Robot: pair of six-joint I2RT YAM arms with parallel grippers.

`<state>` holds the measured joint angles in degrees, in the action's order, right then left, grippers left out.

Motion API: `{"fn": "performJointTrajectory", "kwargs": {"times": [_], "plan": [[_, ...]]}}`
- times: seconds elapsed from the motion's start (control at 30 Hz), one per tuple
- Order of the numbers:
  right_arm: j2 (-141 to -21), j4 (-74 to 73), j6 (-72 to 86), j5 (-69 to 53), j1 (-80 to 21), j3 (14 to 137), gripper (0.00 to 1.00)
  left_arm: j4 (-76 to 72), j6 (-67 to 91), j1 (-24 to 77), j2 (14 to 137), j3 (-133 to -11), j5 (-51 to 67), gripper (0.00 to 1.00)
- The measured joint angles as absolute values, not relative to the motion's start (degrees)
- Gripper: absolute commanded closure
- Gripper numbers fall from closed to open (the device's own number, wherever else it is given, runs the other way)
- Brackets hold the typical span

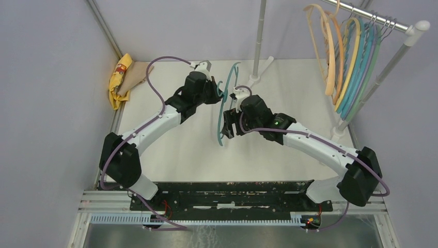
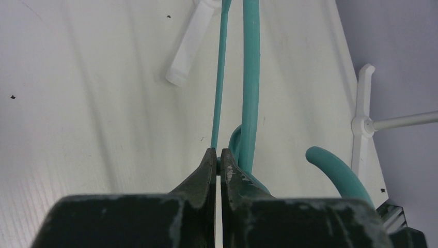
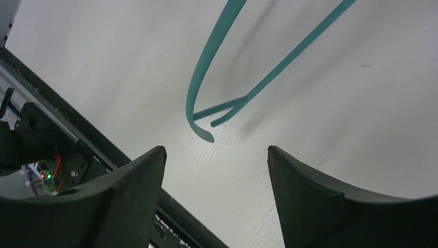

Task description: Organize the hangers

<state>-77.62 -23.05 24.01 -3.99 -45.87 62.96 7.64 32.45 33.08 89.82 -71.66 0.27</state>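
A teal hanger (image 1: 222, 111) is held up above the white table in the middle of the top view. My left gripper (image 1: 220, 92) is shut on its middle, at the base of its hook; the left wrist view shows the jaws (image 2: 218, 155) pinching it there, with the thicker teal arm (image 2: 250, 77) just right of them. My right gripper (image 1: 230, 125) is open and empty beside the hanger's lower half. In the right wrist view the hanger's end (image 3: 206, 62) hangs ahead of the spread fingers (image 3: 216, 150), apart from them. Several tan-orange, teal, lilac and green hangers (image 1: 351, 57) hang on the rack rail (image 1: 385, 20).
The rack's white upright pole (image 1: 258, 36) and foot stand at the back centre, a slanted leg (image 1: 379, 77) at the right. The rack foot also shows in the left wrist view (image 2: 361, 124). A yellow-and-tan cloth (image 1: 123, 77) lies at the back left corner. Grey walls enclose the table.
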Motion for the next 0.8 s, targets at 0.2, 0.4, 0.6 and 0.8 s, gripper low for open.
{"fn": "performJointTrajectory", "kwargs": {"times": [0.2, 0.4, 0.6, 0.8], "plan": [[-83.29, -18.85, 24.69, 2.94, -49.39, 64.9, 0.19, 6.74, 33.71, 33.23, 87.5, -71.5, 1.21, 0.97], [-87.42, -16.82, 25.71, 10.37, -53.58, 65.91, 0.22, 6.63, 34.54, 33.41, 86.59, -70.63, 1.67, 0.97], [-90.98, -16.6, 27.2, 25.76, -57.69, 66.98, 0.26, 7.62, 34.63, 33.12, 86.43, -69.84, 1.61, 0.97], [-94.41, -16.23, 30.63, 40.14, -60.9, 67.64, 0.65, 8.6, 34.65, 33.12, 84.44, -68.58, 1.43, 0.97]]}}
